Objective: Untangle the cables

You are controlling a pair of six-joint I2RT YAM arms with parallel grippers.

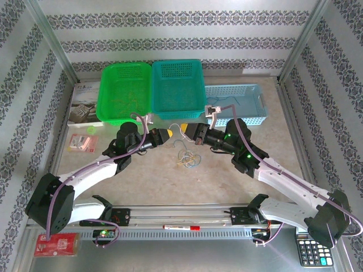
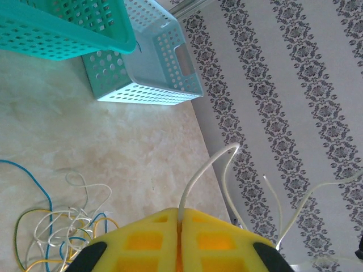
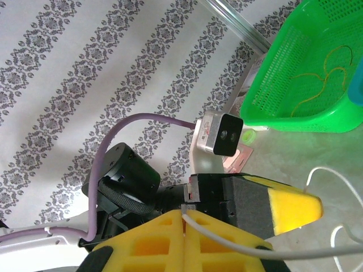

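A small tangle of thin blue, yellow-green and white cables [image 1: 189, 157] lies on the table just in front of both grippers, and also appears as the tangle [image 2: 57, 229] in the left wrist view. My left gripper [image 1: 168, 134] [image 2: 180, 218] is shut on a white cable [image 2: 198, 175] that arcs up out of its yellow fingers. My right gripper [image 1: 191, 132] [image 3: 182, 212] faces it closely and is shut on a white cable [image 3: 238, 241] too. This white strand [image 1: 181, 128] loops between the two grippers, above the tangle.
A green basket [image 1: 126, 90] holding a yellow-green wire [image 3: 323, 73], a teal basket [image 1: 177, 88] and a light blue basket [image 1: 241, 105] line the back. A booklet [image 1: 82, 107] and pink packet [image 1: 82, 143] lie left. A red pen [image 1: 181, 227] and calculator [image 1: 312, 249] sit near the front.
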